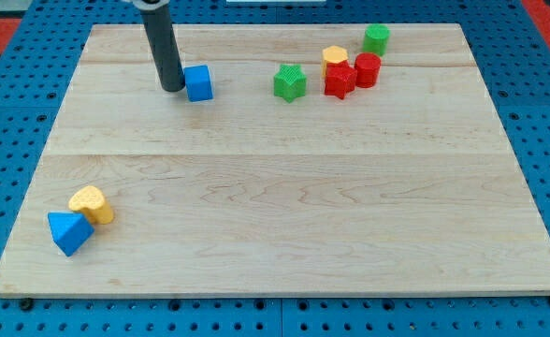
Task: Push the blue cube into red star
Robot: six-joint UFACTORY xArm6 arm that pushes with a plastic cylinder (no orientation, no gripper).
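Pale smooth wooden board (284,206), matt dark rod (163,47), blue perforated surround (13,94)

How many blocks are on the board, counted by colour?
Blue: 2, the blue cube and the blue triangular block
Green: 2, the green star and the green block
Red: 2, the red star and the red cylinder
Yellow: 2, the yellow heart and the yellow block
Total: 8

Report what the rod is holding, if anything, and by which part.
Nothing is held. My tip sits just left of the blue cube, at its left face, about touching it.
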